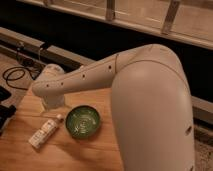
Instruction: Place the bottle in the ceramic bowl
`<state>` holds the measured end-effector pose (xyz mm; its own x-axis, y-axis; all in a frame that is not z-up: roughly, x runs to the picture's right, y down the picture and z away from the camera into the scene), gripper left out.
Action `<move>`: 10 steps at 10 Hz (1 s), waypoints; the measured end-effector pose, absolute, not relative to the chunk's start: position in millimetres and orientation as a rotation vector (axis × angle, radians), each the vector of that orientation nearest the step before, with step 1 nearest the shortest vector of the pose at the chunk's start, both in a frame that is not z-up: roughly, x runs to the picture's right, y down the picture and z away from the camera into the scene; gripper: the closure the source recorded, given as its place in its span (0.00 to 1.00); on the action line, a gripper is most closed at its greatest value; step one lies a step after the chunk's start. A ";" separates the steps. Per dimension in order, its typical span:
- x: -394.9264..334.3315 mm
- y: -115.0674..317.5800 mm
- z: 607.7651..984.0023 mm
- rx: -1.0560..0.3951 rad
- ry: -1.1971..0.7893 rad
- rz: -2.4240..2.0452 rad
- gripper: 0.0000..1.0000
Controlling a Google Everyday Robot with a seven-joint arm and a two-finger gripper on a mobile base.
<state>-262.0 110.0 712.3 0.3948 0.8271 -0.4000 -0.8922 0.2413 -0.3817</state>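
The bottle (46, 132), slim and cream-white, lies on its side on the wooden table (85, 155) with its cap pointing toward the upper right. Just right of it stands the ceramic bowl (82, 121), green and glossy with a swirled inside and nothing in it. My white arm reaches in from the right and bends down at the wrist. The gripper (53, 104) hangs just behind and above the bottle's cap end, left of the bowl. It is open and holds nothing; the wrist hides most of it.
A black cable (15, 75) coils on the floor at the far left. A dark object (5, 114) sits at the table's left edge. A metal rail (65, 55) runs behind the table. My bulky arm housing (150, 110) covers the right side.
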 end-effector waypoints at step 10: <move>-309.9 146.6 707.9 -0.653 0.118 1.084 0.20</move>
<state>-309.9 146.6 707.9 0.4812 0.7814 -0.3972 -0.8485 0.3014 -0.4350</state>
